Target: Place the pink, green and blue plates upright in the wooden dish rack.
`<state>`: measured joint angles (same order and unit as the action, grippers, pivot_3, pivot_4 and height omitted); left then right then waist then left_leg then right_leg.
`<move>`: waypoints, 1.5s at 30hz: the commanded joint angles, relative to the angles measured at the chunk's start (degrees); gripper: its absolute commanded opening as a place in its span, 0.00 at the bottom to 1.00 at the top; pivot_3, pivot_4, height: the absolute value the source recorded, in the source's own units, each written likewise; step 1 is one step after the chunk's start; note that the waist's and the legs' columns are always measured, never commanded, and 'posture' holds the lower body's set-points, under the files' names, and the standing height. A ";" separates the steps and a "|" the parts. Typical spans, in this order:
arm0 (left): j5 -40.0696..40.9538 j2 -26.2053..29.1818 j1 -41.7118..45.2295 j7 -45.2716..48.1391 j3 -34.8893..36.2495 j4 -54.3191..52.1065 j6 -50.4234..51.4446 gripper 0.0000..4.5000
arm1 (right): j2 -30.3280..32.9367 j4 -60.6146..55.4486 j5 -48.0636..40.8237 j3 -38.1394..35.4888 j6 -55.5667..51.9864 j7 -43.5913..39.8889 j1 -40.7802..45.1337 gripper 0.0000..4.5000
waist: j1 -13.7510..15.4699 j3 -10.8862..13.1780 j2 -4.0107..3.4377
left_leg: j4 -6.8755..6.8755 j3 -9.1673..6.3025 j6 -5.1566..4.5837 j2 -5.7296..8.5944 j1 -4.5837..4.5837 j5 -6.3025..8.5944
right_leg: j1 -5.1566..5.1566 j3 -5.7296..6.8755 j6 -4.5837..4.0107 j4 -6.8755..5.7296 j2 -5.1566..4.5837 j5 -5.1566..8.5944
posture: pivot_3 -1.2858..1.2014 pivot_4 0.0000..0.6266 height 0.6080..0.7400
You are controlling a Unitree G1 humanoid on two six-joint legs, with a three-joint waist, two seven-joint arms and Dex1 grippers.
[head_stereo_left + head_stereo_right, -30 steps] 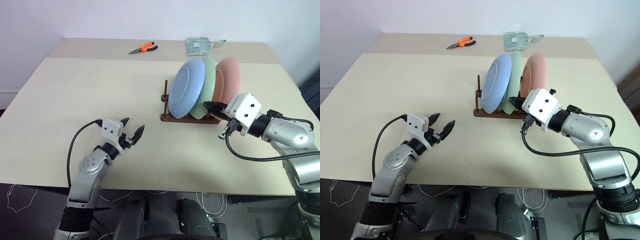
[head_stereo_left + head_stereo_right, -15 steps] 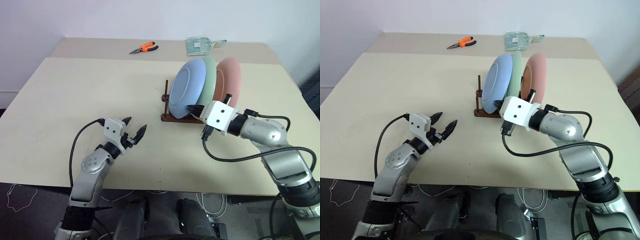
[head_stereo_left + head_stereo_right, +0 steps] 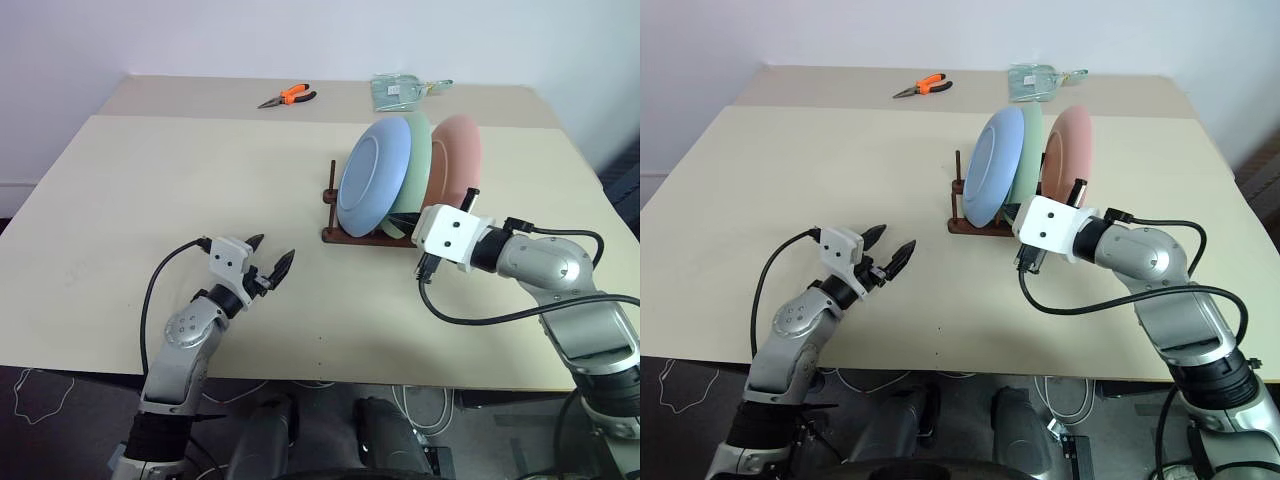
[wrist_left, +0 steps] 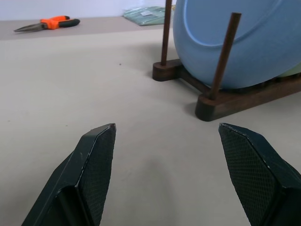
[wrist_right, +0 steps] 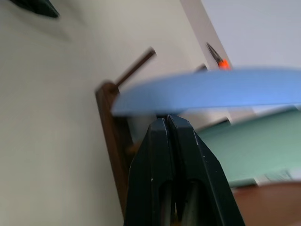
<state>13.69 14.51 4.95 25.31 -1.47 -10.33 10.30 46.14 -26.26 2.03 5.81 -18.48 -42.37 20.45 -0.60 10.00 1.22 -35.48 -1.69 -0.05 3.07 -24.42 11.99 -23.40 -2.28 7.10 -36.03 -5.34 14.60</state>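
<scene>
Right wrist view: right end effector (image 5: 168,123) pinched shut, empty, tips at blue plate (image 3: 372,178) rim. Blue, green plate (image 3: 417,160) and pink plate (image 3: 456,160) stand in wooden dish rack (image 3: 345,236). Left end effector (image 3: 268,262) wide, well apart from rack. Nudge gently; avoid toppling plates.

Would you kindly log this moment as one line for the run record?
plates: blue plate, green plate, pink plate upright in wooden dish rack | left pincer: open, empty | right pincer: shut, at blue plate's edge

Dark wooden dish rack (image 3: 380,236); smooth blue plate (image 3: 374,177); matt table (image 3: 200,190).
</scene>
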 commanded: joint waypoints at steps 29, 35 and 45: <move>-1.28 -0.93 -0.07 0.66 -0.91 -0.51 -2.12 0.80 | -4.05 -1.32 5.43 2.11 3.72 0.58 4.39 0.01 | 0.04 0.00 0.00 | -0.09 0.00 0.00 0.00 -0.01 0.00 | 0.02 0.01 0.03 -0.03 0.01 -0.02 | 0.52 0.24 0.98; -1.25 -0.86 -0.44 0.70 -0.81 -0.57 -2.28 0.80 | -2.97 -1.82 4.75 -0.14 4.61 -0.11 3.19 0.01 | 0.09 0.00 0.00 | -0.10 0.00 0.00 0.00 -0.01 0.00 | 0.02 0.01 0.03 -0.03 0.01 -0.02 | 0.52 0.24 0.98; -3.27 4.36 1.58 -1.36 6.01 6.26 -5.74 0.80 | -6.34 6.29 -10.97 -29.48 7.90 4.21 -7.20 0.01 | 0.18 -0.04 0.05 | -0.16 -0.04 -0.04 -0.01 0.02 0.03 | 0.13 0.03 0.03 -0.02 0.02 -0.02 | 0.52 0.24 0.98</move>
<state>11.37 17.80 5.52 24.59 2.02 -4.66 6.62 40.52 -21.18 -6.82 -18.85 -12.96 -39.63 14.12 -0.42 9.96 1.28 -35.64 -1.71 -0.10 3.07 -24.41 12.02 -23.28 -2.26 7.13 -36.06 -5.33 14.59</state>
